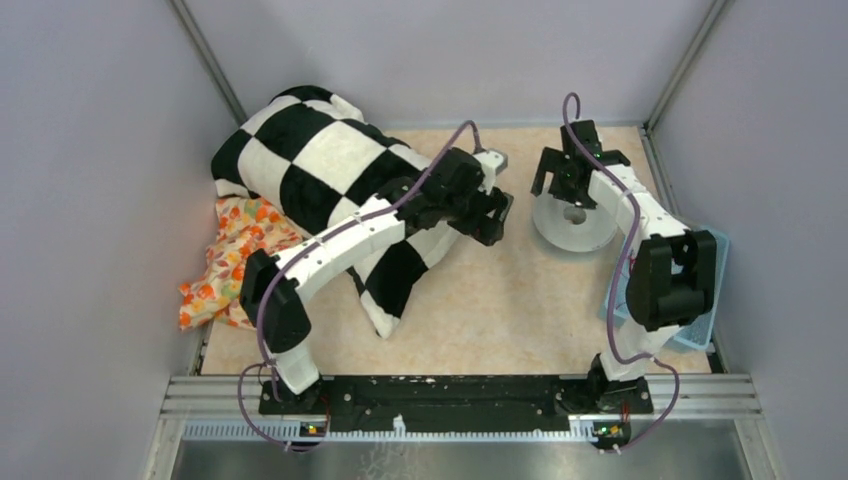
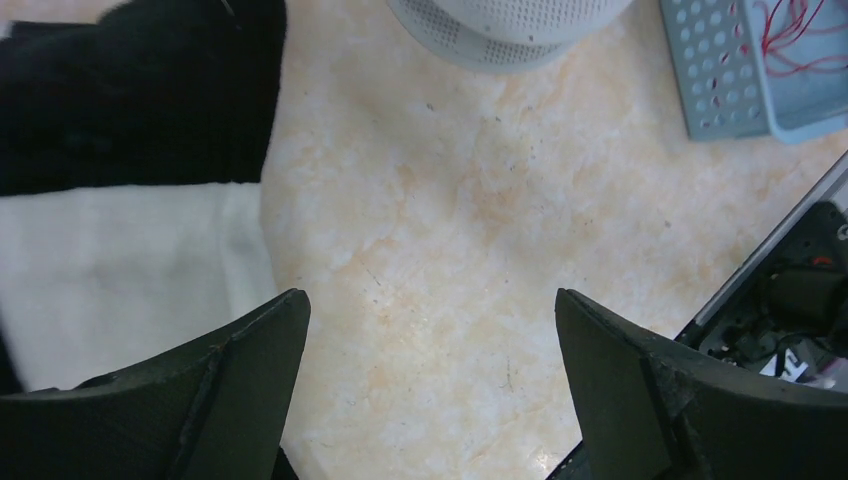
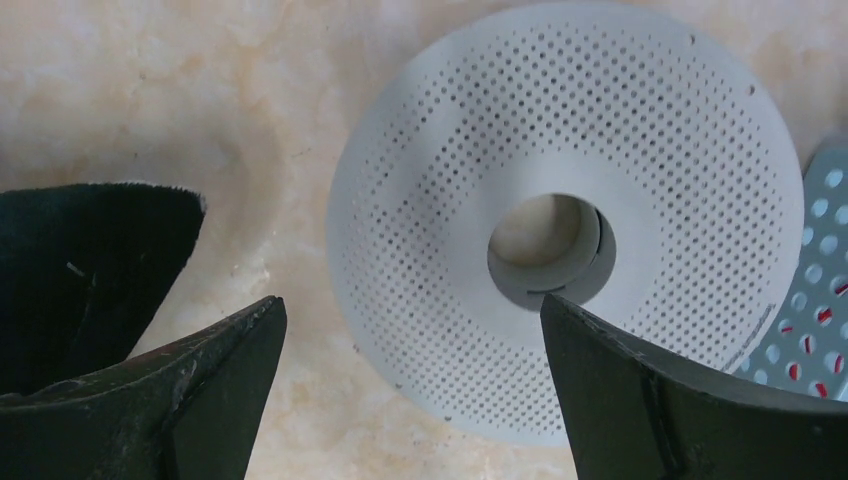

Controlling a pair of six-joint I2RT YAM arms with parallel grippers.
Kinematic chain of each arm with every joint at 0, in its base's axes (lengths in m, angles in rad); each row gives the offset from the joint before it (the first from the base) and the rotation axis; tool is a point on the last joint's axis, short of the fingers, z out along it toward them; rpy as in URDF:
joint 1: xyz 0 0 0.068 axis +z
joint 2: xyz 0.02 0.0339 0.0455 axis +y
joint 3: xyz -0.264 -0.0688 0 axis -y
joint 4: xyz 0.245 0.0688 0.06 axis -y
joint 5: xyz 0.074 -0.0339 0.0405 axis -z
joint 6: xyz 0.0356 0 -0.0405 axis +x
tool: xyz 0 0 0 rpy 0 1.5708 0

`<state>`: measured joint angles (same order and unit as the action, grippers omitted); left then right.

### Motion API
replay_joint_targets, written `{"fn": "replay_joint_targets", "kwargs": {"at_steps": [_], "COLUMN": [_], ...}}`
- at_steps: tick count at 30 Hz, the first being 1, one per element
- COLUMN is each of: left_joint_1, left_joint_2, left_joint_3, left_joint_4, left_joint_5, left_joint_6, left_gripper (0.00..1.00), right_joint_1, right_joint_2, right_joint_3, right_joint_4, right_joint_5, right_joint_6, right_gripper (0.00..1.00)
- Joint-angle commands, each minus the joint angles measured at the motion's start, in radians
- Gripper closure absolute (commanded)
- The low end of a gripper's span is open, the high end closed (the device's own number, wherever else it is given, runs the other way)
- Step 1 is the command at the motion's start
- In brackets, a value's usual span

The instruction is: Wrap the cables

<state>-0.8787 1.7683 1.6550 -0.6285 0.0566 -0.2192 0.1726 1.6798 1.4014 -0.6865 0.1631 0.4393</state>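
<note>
The cables (image 2: 800,30) are thin dark-red wires lying in a light-blue perforated basket (image 2: 725,75), seen at the top right of the left wrist view. In the top view the right arm covers most of the basket (image 1: 718,262). A white perforated spool (image 1: 575,228) with a centre hole lies flat on the table. My right gripper (image 1: 572,180) hovers over its far-left edge, open and empty; the spool (image 3: 600,130) fills the right wrist view, above and between the jaws of the right gripper (image 3: 412,350). My left gripper (image 1: 493,215) (image 2: 430,340) is open and empty above bare table, left of the spool.
A black-and-white checkered blanket (image 1: 320,165) lies at the back left under my left arm, with an orange floral cloth (image 1: 232,262) beside it. The blanket's edge (image 2: 120,260) is by the left gripper's left finger. Grey walls enclose the table.
</note>
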Motion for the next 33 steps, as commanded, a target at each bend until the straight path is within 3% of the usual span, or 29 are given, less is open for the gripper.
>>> {"fn": "replay_joint_targets", "kwargs": {"at_steps": [1,5,14,33], "left_joint_1": [0.096,0.151,0.231,0.234], "left_joint_2": [-0.136,-0.199,-0.217,-0.222], "left_joint_3": [-0.015,-0.024,-0.079,-0.162], "left_joint_4": [0.104,0.107,0.148,0.256], "left_joint_5": [0.079,0.032,0.127,0.266], "left_joint_6": [-0.043,-0.03,-0.051,-0.106], "left_gripper": [0.01,0.01,0.01,0.01], "right_joint_1": [0.024,0.053,0.264,0.318], "right_joint_2": [0.068,0.108,0.101,0.126], "right_joint_3": [0.105,0.113,0.045,-0.179], "right_joint_4": [-0.005,-0.05,-0.036,0.111], "right_joint_5": [0.076,0.156,0.452,0.652], "right_joint_6": [-0.11,-0.165,-0.322,-0.535], "right_gripper": [0.02,0.01,0.01,0.04]}}
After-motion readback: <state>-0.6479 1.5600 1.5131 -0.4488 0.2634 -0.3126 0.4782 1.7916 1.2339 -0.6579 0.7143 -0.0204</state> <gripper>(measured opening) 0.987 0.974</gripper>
